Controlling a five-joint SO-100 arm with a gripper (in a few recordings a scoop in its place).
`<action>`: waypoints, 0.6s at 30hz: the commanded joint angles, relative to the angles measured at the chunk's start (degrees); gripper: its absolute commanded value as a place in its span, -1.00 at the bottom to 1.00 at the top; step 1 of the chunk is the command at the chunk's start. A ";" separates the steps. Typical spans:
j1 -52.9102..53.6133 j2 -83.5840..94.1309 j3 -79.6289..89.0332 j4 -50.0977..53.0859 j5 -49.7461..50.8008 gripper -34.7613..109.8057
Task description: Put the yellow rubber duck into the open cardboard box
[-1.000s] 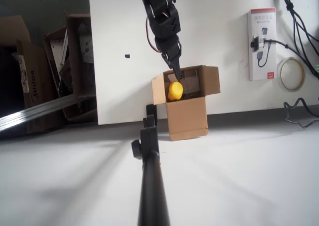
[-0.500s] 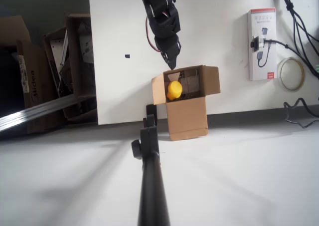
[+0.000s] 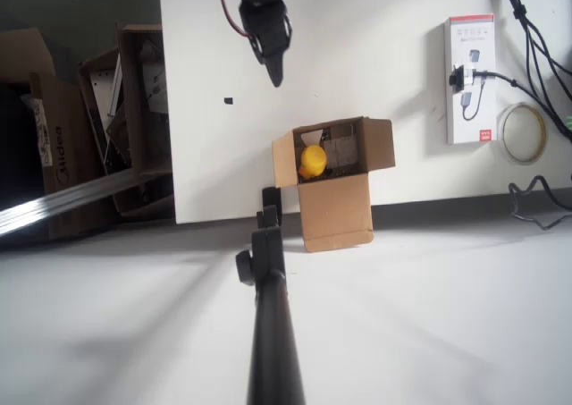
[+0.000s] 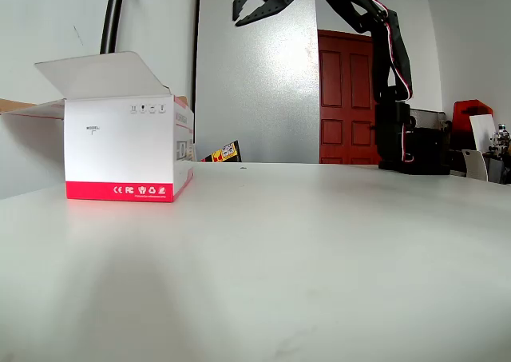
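The small rounded yellow rubber duck [image 3: 313, 161] sits inside the open brown cardboard box [image 3: 337, 210], against its left wall in the overhead view. It looks light, soft and squeezable, best pinched across its body. My gripper [image 4: 252, 1] hangs high, fingers spread and empty; the fixed view shows that gap.

Yellow rubber duck [image 3: 313, 161] inside open cardboard box [image 3: 338, 210]; pincer [image 3: 275, 76] apart
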 commanded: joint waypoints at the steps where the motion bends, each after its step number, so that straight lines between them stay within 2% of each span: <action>1: 3.52 6.94 -2.11 2.20 0.88 -0.53; 8: 9.32 22.41 7.29 2.29 2.11 -0.53; 18: 14.59 45.26 29.88 0.00 2.11 -0.53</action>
